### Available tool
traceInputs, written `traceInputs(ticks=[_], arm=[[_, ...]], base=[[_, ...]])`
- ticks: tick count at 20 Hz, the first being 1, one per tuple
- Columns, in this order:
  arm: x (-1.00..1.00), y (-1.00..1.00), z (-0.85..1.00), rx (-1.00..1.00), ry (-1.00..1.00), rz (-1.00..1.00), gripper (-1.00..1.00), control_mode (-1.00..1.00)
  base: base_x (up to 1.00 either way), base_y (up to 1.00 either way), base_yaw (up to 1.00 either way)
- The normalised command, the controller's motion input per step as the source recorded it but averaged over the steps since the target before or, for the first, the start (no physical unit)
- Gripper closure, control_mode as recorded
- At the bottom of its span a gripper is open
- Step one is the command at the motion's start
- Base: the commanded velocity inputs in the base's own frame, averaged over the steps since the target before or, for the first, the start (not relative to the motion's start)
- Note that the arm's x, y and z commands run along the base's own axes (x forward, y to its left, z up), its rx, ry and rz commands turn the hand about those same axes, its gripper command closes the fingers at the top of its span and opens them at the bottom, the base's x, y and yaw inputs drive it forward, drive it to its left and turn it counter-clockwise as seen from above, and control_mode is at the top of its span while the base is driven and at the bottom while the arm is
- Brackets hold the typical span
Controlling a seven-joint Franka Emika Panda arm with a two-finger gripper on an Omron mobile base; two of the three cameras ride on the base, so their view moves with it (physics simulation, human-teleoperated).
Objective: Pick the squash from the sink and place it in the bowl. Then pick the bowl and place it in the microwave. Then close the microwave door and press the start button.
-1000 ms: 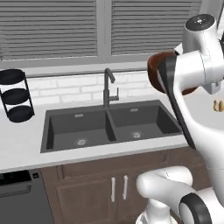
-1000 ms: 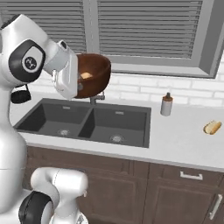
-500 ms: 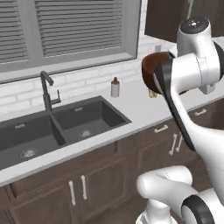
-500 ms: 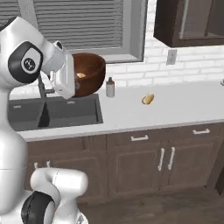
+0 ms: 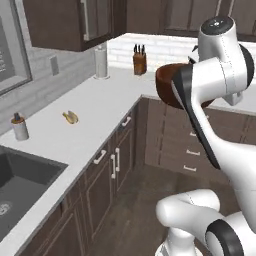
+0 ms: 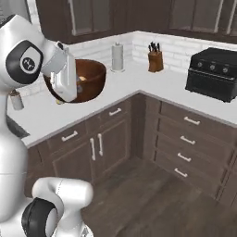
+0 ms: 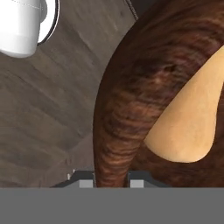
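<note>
Gleaming reddish-brown, the wooden bowl [image 6: 90, 78] cradles what seems the squash [image 7: 190, 118].

open counter [image 5: 95, 112] stretch, paper towel roll [image 5: 101, 61] and knife block [image 5: 139, 61] at back corner

The bowl [image 6: 88, 78] is a deep, round, reddish-brown wooden one with a streaky grain, and it hangs up in the air above the dark floor in front of the corner cabinets, higher than the counter's edge, roughly upright. Its thin rim [image 7: 105, 144] runs down between two small dark finger tips. Inside lies the squash [image 7: 192, 118], pale tan and smooth, resting against the inner wall. A corner of the dark grey sink [image 5: 20, 180] sits sunk in the white counter, well apart from the bowl.
</note>
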Motion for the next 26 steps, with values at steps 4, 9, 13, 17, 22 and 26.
traceInputs(ticks=[4, 9, 13, 17, 22, 26], arm=[[0.0, 0.0, 0.0, 0.0, 0.0, 0.0, 1.0, 1.0], [0.0, 0.0, 0.0, 0.0, 0.0, 0.0, 1.0, 1.0], [0.0, 0.0, 0.0, 0.0, 0.0, 0.0, 1.0, 1.0], [0.0, 0.0, 0.0, 0.0, 0.0, 0.0, 1.0, 1.0], [0.0, 0.0, 0.0, 0.0, 0.0, 0.0, 1.0, 1.0], [0.0, 0.0, 0.0, 0.0, 0.0, 0.0, 1.0, 1.0]], base=[[0.0, 0.0, -1.0], [0.0, 0.0, -0.99], [0.0, 0.0, -0.98], [0.0, 0.0, -0.98], [0.0, 0.0, -0.97], [0.0, 0.0, -0.96]])
